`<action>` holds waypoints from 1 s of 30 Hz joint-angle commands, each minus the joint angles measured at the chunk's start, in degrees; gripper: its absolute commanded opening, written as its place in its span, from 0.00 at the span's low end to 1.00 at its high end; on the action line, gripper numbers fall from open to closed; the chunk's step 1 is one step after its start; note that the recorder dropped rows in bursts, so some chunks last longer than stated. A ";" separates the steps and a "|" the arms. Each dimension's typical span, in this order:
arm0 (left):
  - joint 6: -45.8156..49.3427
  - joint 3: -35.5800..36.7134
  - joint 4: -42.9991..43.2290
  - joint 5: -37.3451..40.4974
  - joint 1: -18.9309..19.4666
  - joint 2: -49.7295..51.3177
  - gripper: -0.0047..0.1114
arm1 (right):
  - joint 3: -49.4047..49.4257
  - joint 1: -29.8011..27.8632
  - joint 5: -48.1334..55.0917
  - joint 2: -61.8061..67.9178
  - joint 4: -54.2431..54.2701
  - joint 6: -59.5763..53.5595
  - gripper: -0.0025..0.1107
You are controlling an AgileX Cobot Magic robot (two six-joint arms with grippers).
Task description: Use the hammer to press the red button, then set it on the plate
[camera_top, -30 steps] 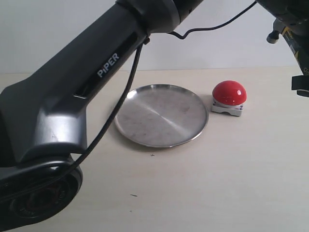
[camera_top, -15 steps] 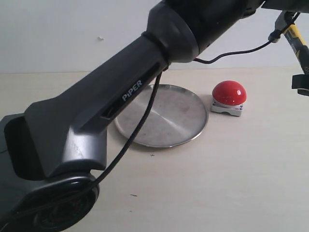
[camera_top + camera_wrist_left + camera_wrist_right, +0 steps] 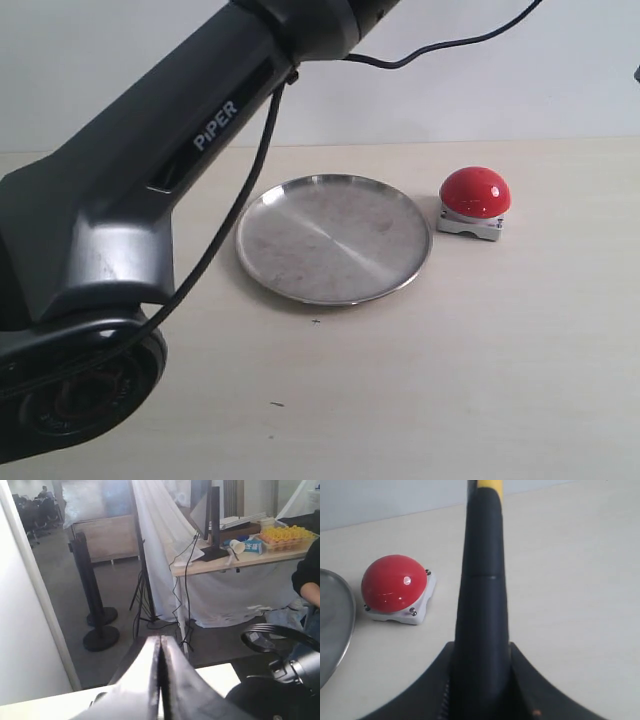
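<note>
Left arm [image 3: 130,200] swung back off plate [image 3: 330,240]; hammer [image 3: 481,580] gone from exterior view. Plate holds nothing, red button [image 3: 475,192] at its 3 o'clock. Right gripper [image 3: 480,680] clamps hammer handle above table [image 3: 570,580]; left gripper [image 3: 160,660] closed tight, empty.

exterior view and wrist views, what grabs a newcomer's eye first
The big dark arm marked PIPER fills the left foreground of the exterior view. The glossy red button sits just right of the silver plate. In the right wrist view the right gripper clamps the hammer by its handle.
</note>
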 commanded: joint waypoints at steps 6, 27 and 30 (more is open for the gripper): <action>-0.17 -0.13 -1.92 0.50 0.91 -0.82 0.04 | -0.58 -0.24 -3.34 -0.93 0.74 -0.47 0.02; -15.32 -0.13 -5.15 -7.80 1.86 -2.57 0.04 | -0.58 -0.24 -3.34 -0.93 0.64 -0.47 0.02; -31.94 -0.13 9.56 -7.93 1.99 -2.47 0.04 | -0.58 -0.24 -3.34 -0.93 0.64 -0.47 0.02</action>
